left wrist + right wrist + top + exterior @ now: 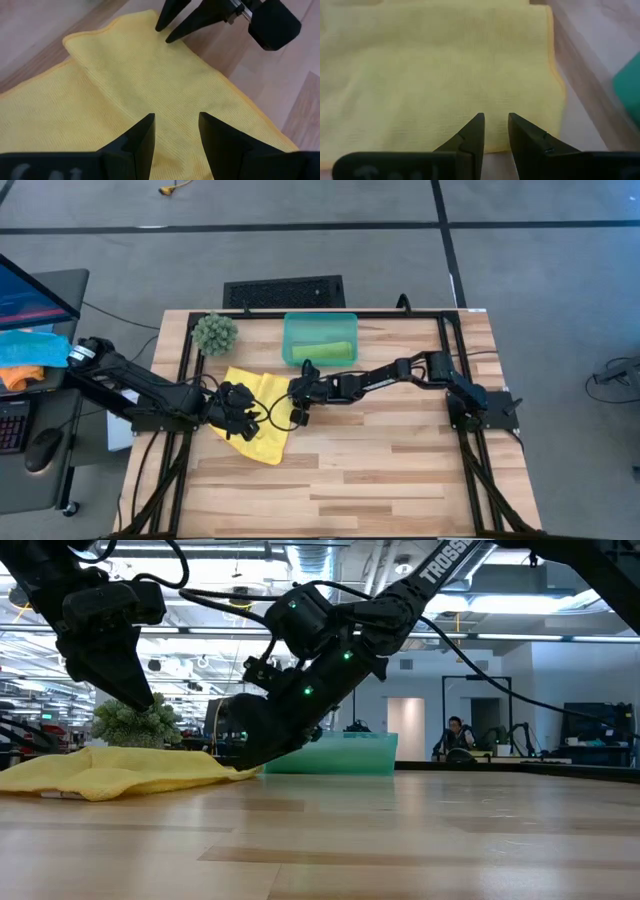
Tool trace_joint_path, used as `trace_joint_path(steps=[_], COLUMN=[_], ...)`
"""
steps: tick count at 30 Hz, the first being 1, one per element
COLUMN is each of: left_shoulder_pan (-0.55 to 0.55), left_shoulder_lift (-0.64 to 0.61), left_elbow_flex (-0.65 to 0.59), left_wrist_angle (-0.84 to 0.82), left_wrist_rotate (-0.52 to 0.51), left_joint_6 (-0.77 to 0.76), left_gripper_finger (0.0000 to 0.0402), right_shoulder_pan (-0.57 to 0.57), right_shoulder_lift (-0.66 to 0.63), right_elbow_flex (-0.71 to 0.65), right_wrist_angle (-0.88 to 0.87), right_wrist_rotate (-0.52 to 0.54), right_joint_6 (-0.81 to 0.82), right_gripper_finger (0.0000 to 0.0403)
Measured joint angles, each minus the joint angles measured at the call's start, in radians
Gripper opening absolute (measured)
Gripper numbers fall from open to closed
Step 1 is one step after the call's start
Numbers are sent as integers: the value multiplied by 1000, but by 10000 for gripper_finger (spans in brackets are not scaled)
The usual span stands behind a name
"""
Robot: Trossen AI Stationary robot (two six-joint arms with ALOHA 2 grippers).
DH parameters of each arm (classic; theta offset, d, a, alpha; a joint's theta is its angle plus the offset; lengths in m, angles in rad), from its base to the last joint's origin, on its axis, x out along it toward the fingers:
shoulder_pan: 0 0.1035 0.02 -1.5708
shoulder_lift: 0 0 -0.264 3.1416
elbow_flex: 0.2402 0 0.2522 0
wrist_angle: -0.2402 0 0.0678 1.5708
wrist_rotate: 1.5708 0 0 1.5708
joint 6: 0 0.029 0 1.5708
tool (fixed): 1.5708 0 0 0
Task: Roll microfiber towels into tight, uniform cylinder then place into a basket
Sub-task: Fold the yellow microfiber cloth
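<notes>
The yellow microfiber towel (262, 442) lies flat on the table's left half, with one part folded over itself (150, 75). My left gripper (175, 135) hangs open over the towel's middle, clear above it (140, 700). My right gripper (495, 127) is open with a narrow gap. It slants down at the towel's edge nearest the basket (250, 765). A lime green towel (325, 350) lies rolled up inside the teal basket (290, 340) at the table's far edge. My right gripper has its fingertips (167, 35) low at the yellow towel's edge (520, 145), slanting down from the table's right side. I cannot tell whether they touch the cloth.
A round green spiky plant ball (215, 332) stands at the far left, close to the towel's far corner. Bare wood (400, 470) lies on the near and right parts of the table. Blue and orange cloths (30, 355) lie off the table to the left.
</notes>
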Motion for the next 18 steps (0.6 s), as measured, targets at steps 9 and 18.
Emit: trace_joint_path(steps=[9, 18], left_shoulder_pan=[0, 0], left_shoulder_lift=[0, 0], left_elbow_flex=[0, 0], left_wrist_angle=[0, 0], left_wrist_rotate=[-1, -1], left_joint_6=[8, 7], left_gripper_finger=[144, 144], right_shoulder_pan=[3, 6], right_shoulder_lift=[-1, -5], right_elbow_flex=[2, 3], right_wrist_angle=[-73, -107], right_wrist_rotate=[-5, -45], right_joint_6=[39, 73], right_gripper_finger=[108, 108])
